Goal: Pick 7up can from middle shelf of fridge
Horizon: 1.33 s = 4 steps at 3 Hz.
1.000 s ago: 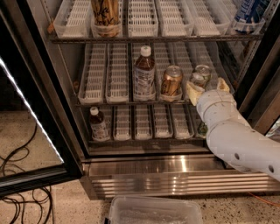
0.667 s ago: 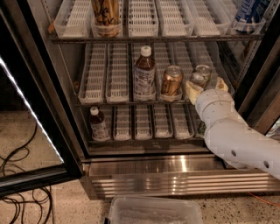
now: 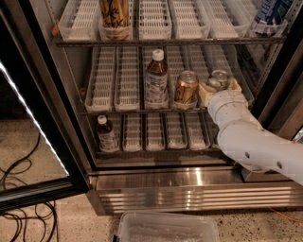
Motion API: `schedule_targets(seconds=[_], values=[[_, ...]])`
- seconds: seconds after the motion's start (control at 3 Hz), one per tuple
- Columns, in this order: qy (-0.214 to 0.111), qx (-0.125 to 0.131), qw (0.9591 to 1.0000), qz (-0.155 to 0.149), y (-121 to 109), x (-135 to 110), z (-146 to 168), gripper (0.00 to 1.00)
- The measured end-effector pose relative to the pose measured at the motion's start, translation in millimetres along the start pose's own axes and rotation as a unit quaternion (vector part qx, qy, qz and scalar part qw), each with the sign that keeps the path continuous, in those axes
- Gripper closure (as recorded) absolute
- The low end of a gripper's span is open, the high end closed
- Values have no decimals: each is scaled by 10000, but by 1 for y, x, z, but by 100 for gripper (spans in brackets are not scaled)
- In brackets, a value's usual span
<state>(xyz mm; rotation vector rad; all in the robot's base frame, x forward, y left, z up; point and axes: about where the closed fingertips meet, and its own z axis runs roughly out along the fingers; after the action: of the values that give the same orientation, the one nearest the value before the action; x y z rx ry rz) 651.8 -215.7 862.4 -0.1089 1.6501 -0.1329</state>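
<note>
Fridge (image 3: 189,182) open, black-framed glass door (image 3: 28,156) swung out at the left, ribbed steel base along the bottom. Middle shelf (image 3: 128,109) carries white slotted lane trays across its width. Tea-coloured bottle (image 3: 156,79) with a white cap stands upright near the centre; copper-orange can (image 3: 185,89) stands just beside it to the right. 7up can (image 3: 219,78) sits upright at the right end of the same shelf, next lane over from the copper can, shiny top facing up, label mostly hidden. White arm (image 3: 258,142) reaches in from the lower right, wrist bent up toward the shelf. Gripper (image 3: 219,87) is at the 7up can, one tan finger (image 3: 204,94) on its left side between the two cans, the other on its right. Pads are still wider apart than the can, so it is not pinching the can yet. Can's base seems level with the shelf lane. Top shelf: tall tan can (image 3: 115,16) left of centre, blue and white container (image 3: 270,14) at the far right. Bottom shelf: small dark bottle (image 3: 107,134) at the left end. Clear plastic bin (image 3: 168,228) on the speckled floor in front of the base; black cables (image 3: 23,189) at the left.
</note>
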Motion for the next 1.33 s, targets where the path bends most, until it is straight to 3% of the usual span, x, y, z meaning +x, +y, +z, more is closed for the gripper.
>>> schedule_targets(seconds=[1.0, 1.33], values=[[-14, 178, 9997, 165, -8, 9, 21, 39], [-14, 178, 9997, 165, -8, 9, 21, 58]])
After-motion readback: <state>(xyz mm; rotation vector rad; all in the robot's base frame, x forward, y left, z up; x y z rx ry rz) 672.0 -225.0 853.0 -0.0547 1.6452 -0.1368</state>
